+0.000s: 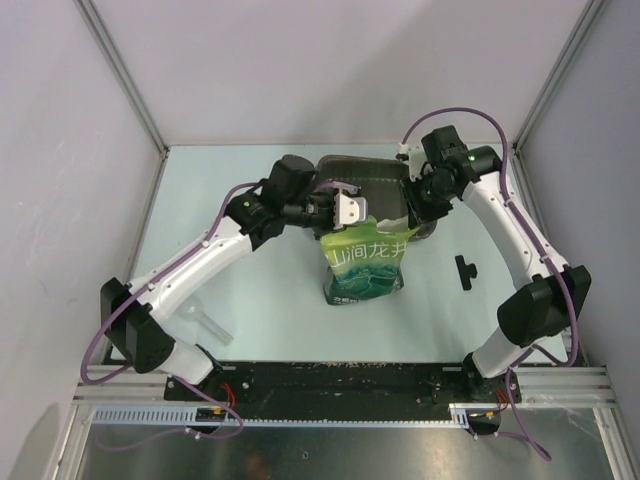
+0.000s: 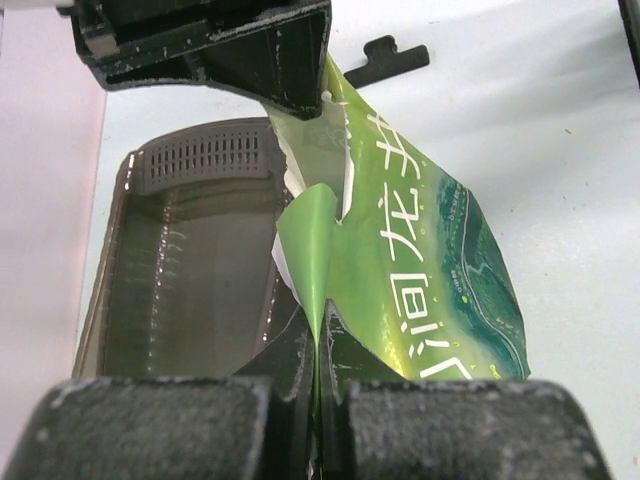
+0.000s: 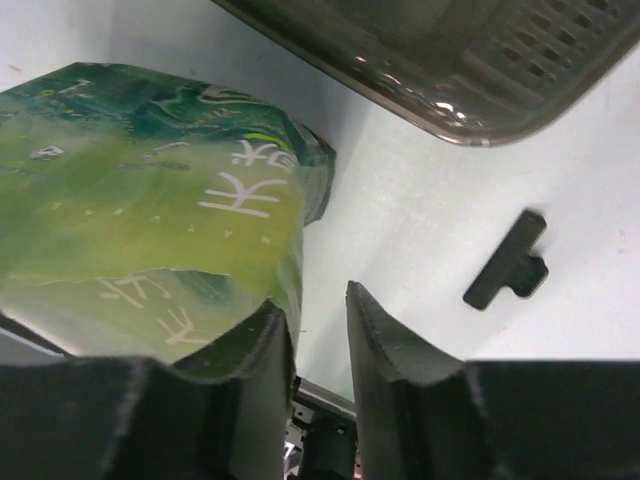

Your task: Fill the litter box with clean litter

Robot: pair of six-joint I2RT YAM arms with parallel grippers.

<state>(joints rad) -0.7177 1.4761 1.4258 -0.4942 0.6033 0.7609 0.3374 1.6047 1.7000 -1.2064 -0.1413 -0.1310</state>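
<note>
Shallow dark grey-brown plastic litter box at the far middle of the pale table, textured floor bare. No tan granular clean litter visible in any view, presumably inside the green printed foil pouch. Pouch upright just in front of the tray's near rim, top edge torn open, long axis vertical. Tray's own long axis apparently across the table, grated end toward the right arm. Pinched tight on the torn top edge of the pouch: the left claw, fingertips pressed together with green film between them. At the pouch's opposite upper corner: the right claw, set to a narrow slot with bare table showing through in the right wrist view, pouch's film edge inside the slot against the inner face of one finger, claw closing on it. Key relation for the pour: tray directly beyond the pouch as seen from the arm bases, hence a tip of the mouth away from the bases and over the near rim judged necessary, left arm the one with the bag in hand. Off to the sides: small black T-shaped part on the table right of the pouch, clear plastic scoop near the left arm's base, neither in the pouring path. Main risk: slack torn film folding over the mouth, granules falling short of the rim.
</note>
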